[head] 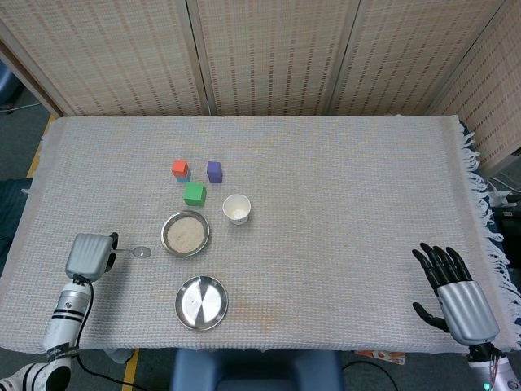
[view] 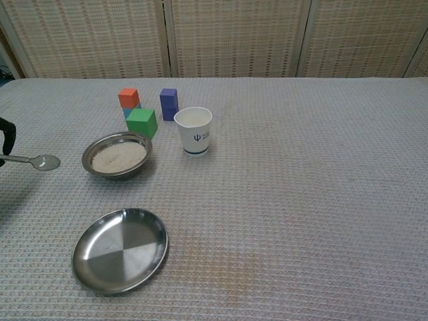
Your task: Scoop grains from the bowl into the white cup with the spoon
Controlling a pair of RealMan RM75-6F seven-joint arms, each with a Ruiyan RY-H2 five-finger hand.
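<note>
My left hand [head: 89, 256] holds a metal spoon [head: 137, 252] by its handle, left of the steel bowl of pale grains [head: 186, 234]. In the chest view only a dark edge of that hand [view: 5, 137] shows at the left border, with the spoon [view: 40, 161] held above the cloth, its scoop pointing toward the bowl [view: 118, 155]. The white cup [head: 236, 208] stands just right of the bowl, seen in the chest view as the cup [view: 194, 131] with a blue mark. My right hand [head: 454, 287] hovers over the table's near right corner, fingers spread, holding nothing.
An empty steel plate [head: 201, 302] lies in front of the bowl. Red [head: 179, 168], purple [head: 214, 170] and green [head: 194, 193] blocks sit behind the bowl, with a blue block partly hidden by the red one. A woven screen backs the table; the cloth's fringed edge [head: 488, 220] runs down the right.
</note>
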